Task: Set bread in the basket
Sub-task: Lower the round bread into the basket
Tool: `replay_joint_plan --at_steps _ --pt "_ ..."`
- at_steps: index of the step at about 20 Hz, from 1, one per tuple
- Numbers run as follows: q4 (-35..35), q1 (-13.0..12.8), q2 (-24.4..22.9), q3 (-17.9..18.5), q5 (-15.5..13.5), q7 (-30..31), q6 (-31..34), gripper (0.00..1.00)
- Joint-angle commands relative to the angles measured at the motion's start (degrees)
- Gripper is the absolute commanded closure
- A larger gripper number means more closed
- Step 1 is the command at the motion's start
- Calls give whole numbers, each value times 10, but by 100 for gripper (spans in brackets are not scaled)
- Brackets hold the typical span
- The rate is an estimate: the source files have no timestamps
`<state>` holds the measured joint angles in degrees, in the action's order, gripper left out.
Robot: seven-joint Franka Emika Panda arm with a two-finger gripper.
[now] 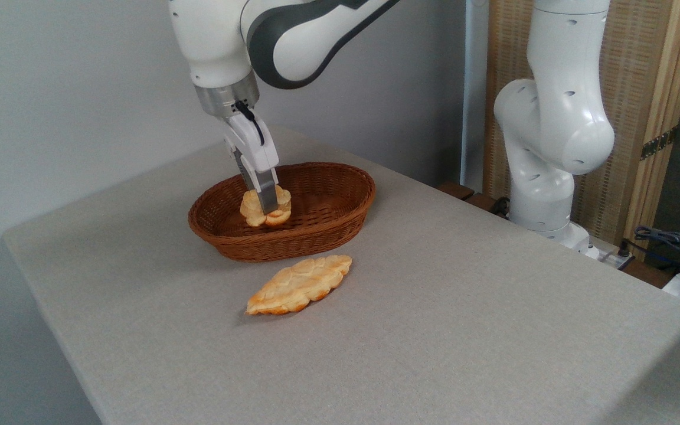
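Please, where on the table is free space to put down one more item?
The right half of the table is bare, and so is the near strip below the flat pastry. It is crowded at the far left: the wicker basket, with the pincer holding the bun inside it.

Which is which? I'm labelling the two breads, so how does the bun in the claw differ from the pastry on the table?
The bun is small, round and thick; the pastry is longer, flat and leaf-shaped. The bun is pinched in the claw inside the basket; the pastry lies free on the table in front of the basket. Both are golden with lobed edges.
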<state>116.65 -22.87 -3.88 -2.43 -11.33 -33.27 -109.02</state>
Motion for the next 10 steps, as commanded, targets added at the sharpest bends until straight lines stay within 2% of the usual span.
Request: replay_joint_plan --at_steps 1,10 --pt "-16 -8 12 9 -4 5 8 0" --pt "-48 -2 16 17 -3 1 8 0"
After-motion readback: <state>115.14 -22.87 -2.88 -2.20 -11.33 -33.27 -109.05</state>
